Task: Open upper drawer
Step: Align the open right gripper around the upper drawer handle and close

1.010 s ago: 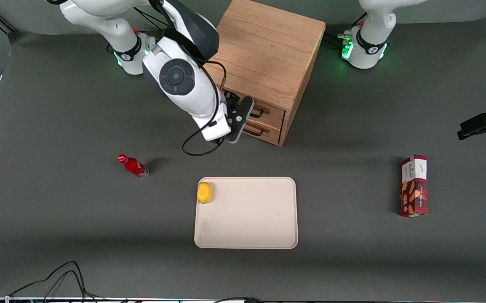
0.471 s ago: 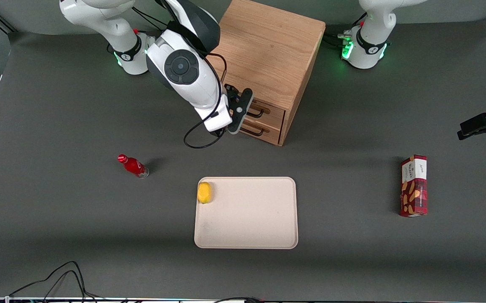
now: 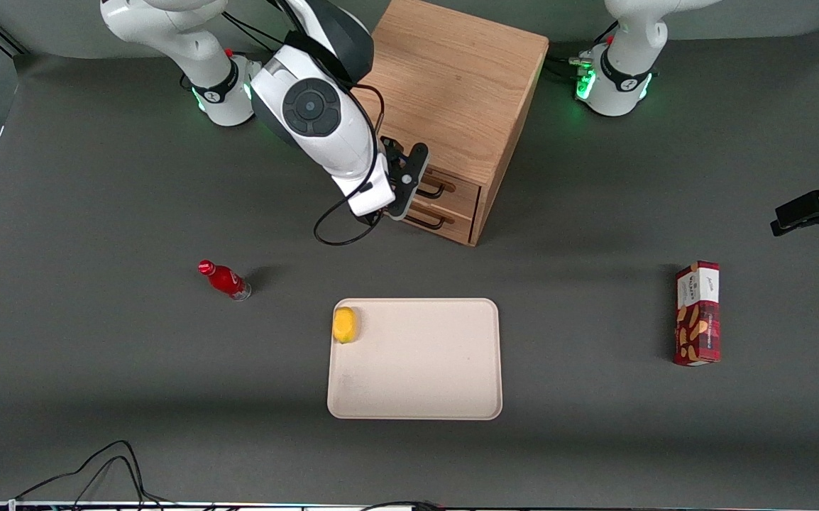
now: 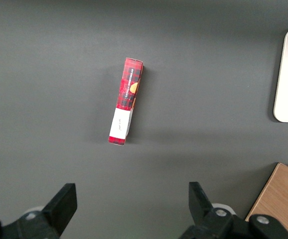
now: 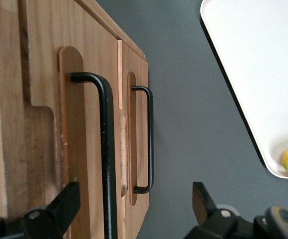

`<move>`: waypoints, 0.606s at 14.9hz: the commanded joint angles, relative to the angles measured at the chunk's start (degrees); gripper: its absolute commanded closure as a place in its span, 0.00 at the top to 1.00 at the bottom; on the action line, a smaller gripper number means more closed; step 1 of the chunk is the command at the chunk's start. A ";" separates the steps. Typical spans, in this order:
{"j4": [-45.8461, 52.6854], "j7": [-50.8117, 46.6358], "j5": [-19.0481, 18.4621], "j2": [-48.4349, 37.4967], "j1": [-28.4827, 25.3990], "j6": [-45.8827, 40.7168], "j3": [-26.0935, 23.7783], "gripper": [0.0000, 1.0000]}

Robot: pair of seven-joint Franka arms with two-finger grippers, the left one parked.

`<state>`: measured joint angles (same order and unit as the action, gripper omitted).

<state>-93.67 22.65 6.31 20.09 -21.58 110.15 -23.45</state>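
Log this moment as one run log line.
gripper: open, straddling upper drawer handle | drawer: closed | lower drawer: closed | contact: cannot tell

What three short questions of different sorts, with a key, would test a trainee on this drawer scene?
1. True or false: the upper drawer is pulled out.
2. Where is the tool: A at the cabinet front, B over the tray?
3. What lies on the tray?
Key: 1 false, both drawers shut. 2 A, open, its fingers either side of the upper drawer's handle. 3 a yellow fruit.
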 commanded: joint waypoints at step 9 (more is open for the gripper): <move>-1.34 0.02 0.45 0.21 0.66 3.23 -0.37 1.00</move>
<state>-94.00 22.65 6.37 20.22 -21.35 111.46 -23.47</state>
